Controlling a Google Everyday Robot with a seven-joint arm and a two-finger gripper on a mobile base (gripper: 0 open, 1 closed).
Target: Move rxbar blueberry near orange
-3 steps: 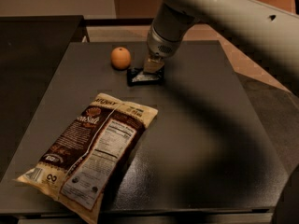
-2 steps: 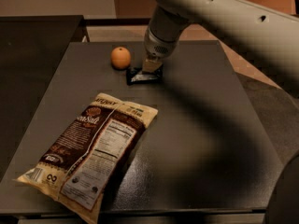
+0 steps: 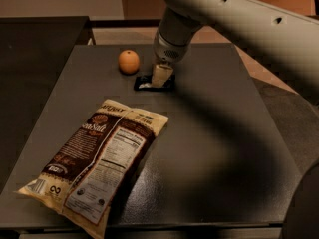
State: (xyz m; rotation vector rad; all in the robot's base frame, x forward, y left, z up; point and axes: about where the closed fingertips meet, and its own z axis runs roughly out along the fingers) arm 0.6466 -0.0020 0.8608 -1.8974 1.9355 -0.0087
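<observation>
The rxbar blueberry [image 3: 147, 84] is a flat dark bar with a pale panel. It lies on the dark table [image 3: 209, 133] toward the back, a short way right of the orange [image 3: 128, 61]. The orange is small and round and sits alone on the table. My gripper [image 3: 161, 75] comes down from the large grey arm at the upper right. Its tip rests on or just over the right part of the bar and hides that part. Bar and orange are apart, less than a bar's length between them.
A large brown-and-cream chip bag [image 3: 94, 166] lies diagonally on the front left of the table. A second dark surface [image 3: 35, 83] adjoins on the left. The arm's shadow falls across the table's right half.
The gripper has opened wide but has not moved. The bar under it now looks flatter on the table. The orange and chip bag have not moved.
</observation>
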